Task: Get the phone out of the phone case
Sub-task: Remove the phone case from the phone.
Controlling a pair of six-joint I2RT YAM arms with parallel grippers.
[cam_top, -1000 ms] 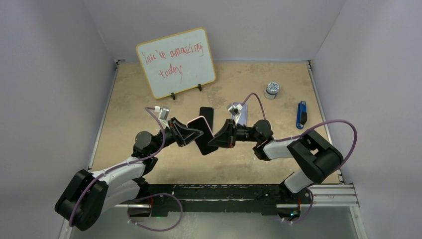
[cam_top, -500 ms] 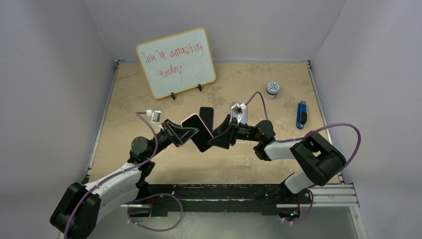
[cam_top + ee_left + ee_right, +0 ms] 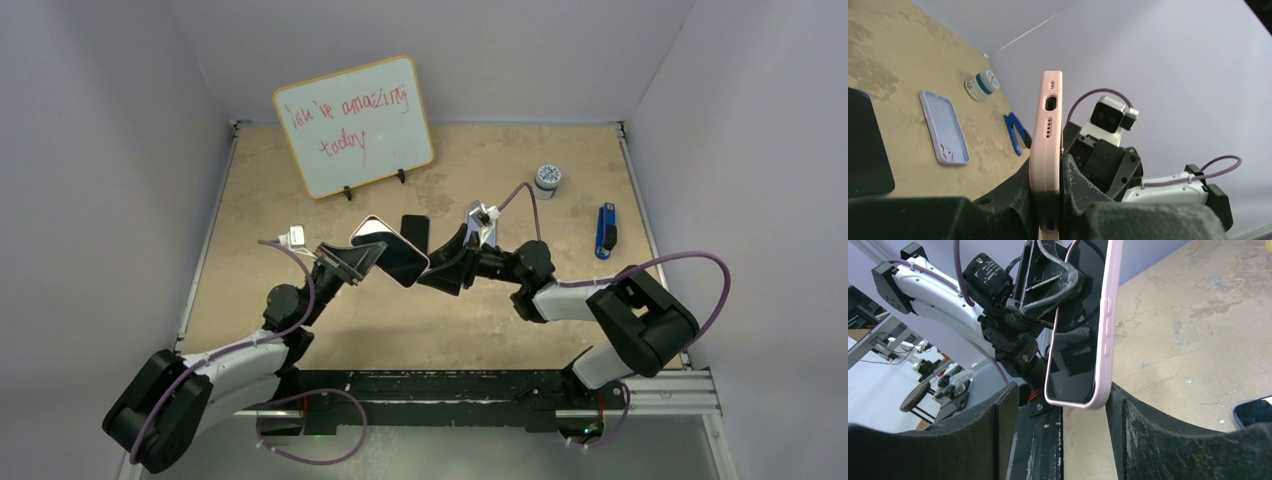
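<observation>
The phone [image 3: 393,254], dark screen showing, sits in its pink phone case [image 3: 1047,125] and is held up above the table. My left gripper [image 3: 366,259] is shut on the cased phone; in the left wrist view both fingers [image 3: 1015,192] press its flat faces. My right gripper [image 3: 441,271] is open just right of the phone. In the right wrist view the case's lower corner [image 3: 1100,390] hangs between the wide fingers [image 3: 1140,432], close against the right one, with a clear gap to the left one.
A bare black phone [image 3: 414,228] and an empty lavender case [image 3: 483,230] lie on the table behind the grippers. A whiteboard [image 3: 355,125] stands at the back. A small round tin [image 3: 545,180] and a blue tool [image 3: 606,230] lie at the right.
My right gripper has opened and let go of the cased phone. My left gripper has carried the phone up and to the left, turning it flatter.
</observation>
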